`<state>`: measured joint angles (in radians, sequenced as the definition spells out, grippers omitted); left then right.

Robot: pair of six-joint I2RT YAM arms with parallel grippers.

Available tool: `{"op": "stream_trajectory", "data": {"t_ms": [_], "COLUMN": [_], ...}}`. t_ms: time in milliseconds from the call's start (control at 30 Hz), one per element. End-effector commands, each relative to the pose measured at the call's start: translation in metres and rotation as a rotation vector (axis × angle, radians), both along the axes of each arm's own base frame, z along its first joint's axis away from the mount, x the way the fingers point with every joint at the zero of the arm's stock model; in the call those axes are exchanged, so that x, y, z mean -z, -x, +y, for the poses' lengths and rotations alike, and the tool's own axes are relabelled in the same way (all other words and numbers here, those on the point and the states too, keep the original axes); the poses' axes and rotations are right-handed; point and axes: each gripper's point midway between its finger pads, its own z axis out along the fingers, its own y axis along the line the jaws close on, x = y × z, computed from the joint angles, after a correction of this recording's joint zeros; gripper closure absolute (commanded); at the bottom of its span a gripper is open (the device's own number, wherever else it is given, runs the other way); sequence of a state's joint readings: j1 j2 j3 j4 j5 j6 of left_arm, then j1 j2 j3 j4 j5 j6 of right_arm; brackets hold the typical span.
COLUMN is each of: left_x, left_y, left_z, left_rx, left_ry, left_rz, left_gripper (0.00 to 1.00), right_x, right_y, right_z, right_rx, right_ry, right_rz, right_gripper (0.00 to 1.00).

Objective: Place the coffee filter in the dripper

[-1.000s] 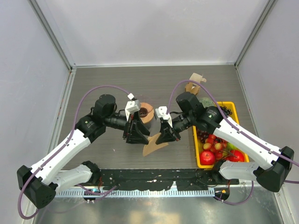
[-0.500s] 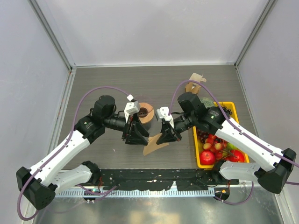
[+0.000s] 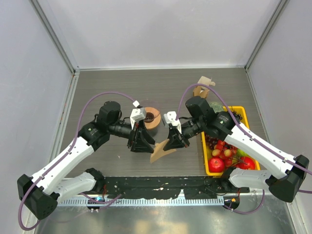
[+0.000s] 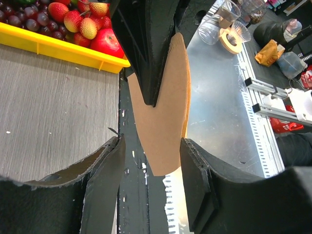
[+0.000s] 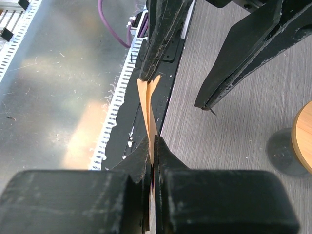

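- Right claw (image 5: 152,142) is clamped fully shut on the coffee filter (image 4: 163,117), pinching the tan paper by one end (edge-on in its own wrist cam, so it looks like a thin folded strip).
- Left claw (image 4: 152,140) is spread wide with nothing gripped, one finger on each side of the filter's rounded free end. Its wrist view shows a gap on the left side only, though I can't quite tell if a tip brushes the paper.
- The filter is held up between the two claws, on the near side of the dripper (image 3: 151,118) and a touch to its right, so it's not in the dripper yet.
- The dripper stands upright on the table (image 3: 112,92), orange-brown collar up.
- The yellow fruit tray (image 3: 239,108) is well right of the dripper, and the bunch of brown filters (image 3: 201,89) is beyond it to the left.
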<state>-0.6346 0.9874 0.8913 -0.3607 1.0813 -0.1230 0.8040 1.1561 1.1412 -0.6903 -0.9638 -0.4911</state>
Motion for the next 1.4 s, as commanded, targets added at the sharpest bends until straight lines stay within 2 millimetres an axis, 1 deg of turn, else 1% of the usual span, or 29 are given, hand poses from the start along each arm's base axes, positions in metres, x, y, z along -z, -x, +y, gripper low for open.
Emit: {"op": "stream_trajectory", "data": {"t_ms": [0,200,333,600,767,1133,1367], "left_x": [-0.016,-0.040,-0.046,-0.046,-0.052,-0.043,-0.036], "left_y": [0.001,-0.002,-0.006,-0.011,-0.014,-0.021,-0.020], "left_z": [0.001,-0.003,-0.006,-0.009,-0.011,-0.013,-0.013], "left_rx": [0.005,-0.001,-0.009,-0.028,-0.033,-0.049,-0.050], "left_ry": [0.035,0.070,0.080,0.077,0.091,0.080,0.070], "left_rz": [-0.044,-0.062,-0.054,-0.036,-0.030,-0.010,-0.002], "left_gripper": [0.44,0.43,0.41,0.42,0.43,0.49,0.49], "right_x": [-0.019,-0.011,-0.009,-0.008,-0.005,-0.005,-0.010], "right_y": [-0.001,-0.001,0.001,0.003,0.007,0.012,0.010], "right_z": [0.000,0.002,0.004,0.006,0.005,0.001,0.005], "right_rx": [-0.003,-0.011,-0.019,-0.031,-0.046,-0.057,-0.049], "right_ry": [-0.050,-0.037,-0.032,-0.027,-0.015,-0.019,-0.026], "right_rz": [-0.053,-0.032,-0.030,-0.034,-0.046,-0.060,-0.041], "right_gripper": [0.95,0.95,0.95,0.95,0.95,0.95,0.95]}}
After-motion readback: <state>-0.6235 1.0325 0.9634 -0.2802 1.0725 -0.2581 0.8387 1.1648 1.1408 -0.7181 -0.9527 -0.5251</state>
